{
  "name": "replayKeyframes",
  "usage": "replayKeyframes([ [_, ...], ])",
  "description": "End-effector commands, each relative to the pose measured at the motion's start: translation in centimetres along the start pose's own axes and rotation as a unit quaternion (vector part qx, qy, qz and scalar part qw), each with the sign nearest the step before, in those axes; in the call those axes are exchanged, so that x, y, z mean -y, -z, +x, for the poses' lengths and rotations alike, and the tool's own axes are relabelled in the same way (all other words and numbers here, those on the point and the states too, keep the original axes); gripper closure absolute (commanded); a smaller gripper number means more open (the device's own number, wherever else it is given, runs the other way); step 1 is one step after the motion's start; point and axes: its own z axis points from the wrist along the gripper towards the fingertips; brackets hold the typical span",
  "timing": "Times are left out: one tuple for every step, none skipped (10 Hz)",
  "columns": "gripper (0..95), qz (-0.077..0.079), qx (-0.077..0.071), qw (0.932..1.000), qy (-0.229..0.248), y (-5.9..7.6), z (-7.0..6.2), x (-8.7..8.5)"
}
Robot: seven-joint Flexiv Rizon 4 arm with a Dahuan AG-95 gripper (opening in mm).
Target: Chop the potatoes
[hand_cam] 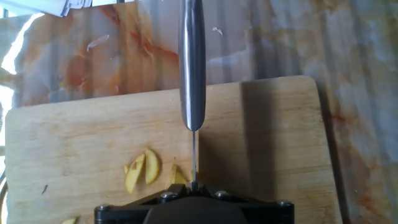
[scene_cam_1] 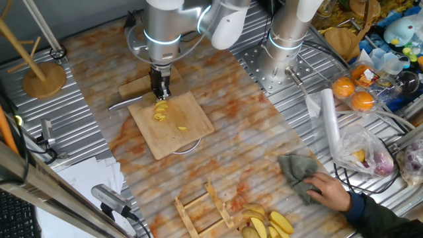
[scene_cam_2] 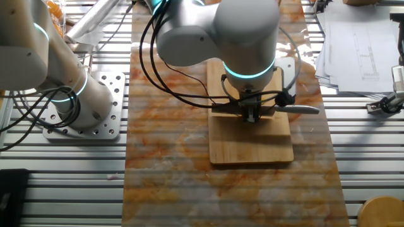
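Observation:
A bamboo cutting board [scene_cam_1: 188, 139] lies on the marbled mat, and on it are the potatoes: a small yellow lump [scene_cam_1: 160, 110] and thin slices [scene_cam_1: 182, 129]. My gripper [scene_cam_1: 158, 94] stands right over the lump, shut on a knife whose silver handle [scene_cam_1: 123, 104] sticks out to the left. In the hand view the handle [hand_cam: 191, 62] runs up the frame, and the thin blade meets the gripper [hand_cam: 194, 185] at the bottom, with yellow slices [hand_cam: 143, 169] just left of the blade on the board [hand_cam: 74, 143]. In the other fixed view the gripper [scene_cam_2: 252, 117] hides the potatoes.
A person's hand with a grey cloth [scene_cam_1: 299, 175] rests at the front right. Larger yellow wedges [scene_cam_1: 268, 225] and a wooden rack [scene_cam_1: 198, 210] lie at the front edge. Orange fruits [scene_cam_1: 353, 94], plastic bags [scene_cam_1: 360, 152], a second arm's base [scene_cam_1: 291, 39] and a wooden stand [scene_cam_1: 43, 78] ring the mat.

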Motion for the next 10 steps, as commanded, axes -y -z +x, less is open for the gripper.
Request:
replayKeyframes([
  [95.0, 0.009, 0.009, 0.9999, 0.000, -1.2, 0.1, -0.5],
  [95.0, 0.013, 0.010, 0.9999, -0.002, -1.2, 0.0, -0.5],
  [95.0, 0.018, 0.009, 0.9998, 0.004, -1.0, 0.0, -0.3],
  [95.0, 0.015, 0.004, 0.9999, 0.005, -0.6, 0.0, 0.0],
  [95.0, -0.004, 0.007, 1.0000, 0.000, 0.2, -0.2, 0.1],
  [95.0, -0.005, 0.009, 0.9999, 0.001, 0.5, -0.2, 0.2],
  [95.0, -0.007, 0.010, 0.9999, 0.001, 0.7, -0.3, 0.2],
  [95.0, -0.013, 0.007, 0.9999, 0.001, 1.8, -0.5, 0.3],
  [95.0, -0.012, 0.005, 0.9999, 0.002, 2.4, -0.6, 0.4],
  [95.0, -0.012, 0.005, 0.9999, 0.004, 2.6, -0.6, 0.5],
])
